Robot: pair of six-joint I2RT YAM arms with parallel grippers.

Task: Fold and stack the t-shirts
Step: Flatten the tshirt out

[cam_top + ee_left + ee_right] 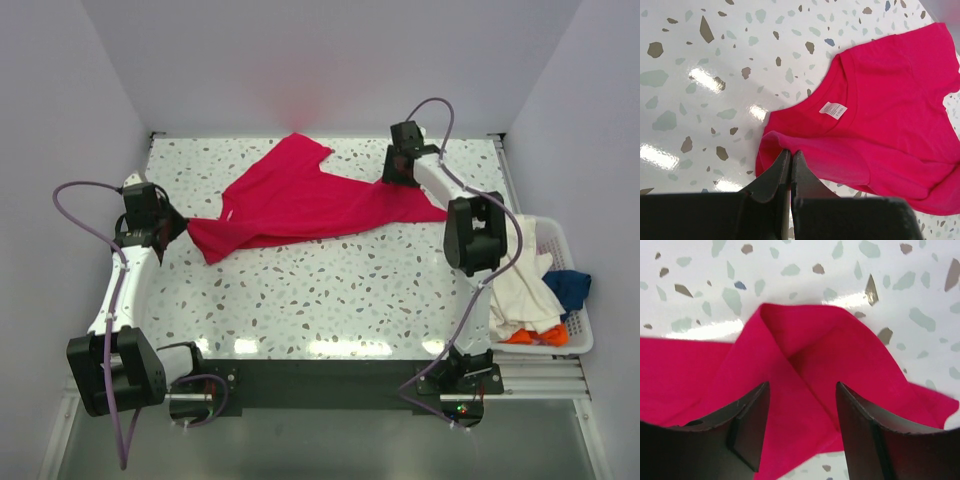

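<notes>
1. Red t-shirt (300,200) lying crumpled across the far half of the speckled table (330,290), stretched left to right between the two arms, with one corner pointing toward the back wall.
2. Left gripper (172,226) raised at the shirt's left end; seen from the left wrist, closed tight, with the fingertips (786,159) pinching a rolled edge of the red cloth just beside the collar.
3. White label (833,110) showing inside the collar, face up.
4. Right gripper (398,170) at the shirt's right end, near the back edge of the table; seen from the right wrist, jaws standing well apart, with red cloth lying between and beneath them, not closed on it.
5. Ahead of the right fingers (752,425), a folded flap of the red cloth resting flat on the table, its crease running toward the tip of the flap.
6. Cream-white t-shirt (520,290), dark blue t-shirt (570,287) and orange t-shirt (535,337) heaped in the white slatted basket (578,340) at the table's right edge, well apart from the red one; cream-white on top, orange at the near end.
</notes>
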